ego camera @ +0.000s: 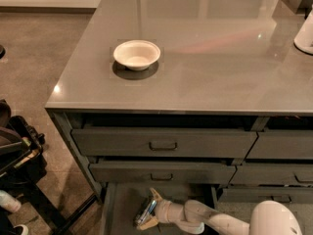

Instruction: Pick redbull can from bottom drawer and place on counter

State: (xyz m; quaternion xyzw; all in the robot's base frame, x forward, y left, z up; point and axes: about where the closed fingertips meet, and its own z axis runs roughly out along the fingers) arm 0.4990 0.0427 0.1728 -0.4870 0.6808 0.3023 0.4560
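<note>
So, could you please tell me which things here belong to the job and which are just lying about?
Job: slim silver redbull can, between the gripper's open fingers low in the open dark grey bottom drawer; glossy grey counter.
Lying about: round white bowl; white object at the counter's right edge.

The pincer (147, 209), with matt tan plastic-looking fingers (155, 195), sits low in the dull dark metal bottom drawer (122, 207), open around the shiny metal redbull can (145, 213). Well above it, the smooth glossy grey tabletop (220, 67) carries a matt white bowl (137, 54).
</note>
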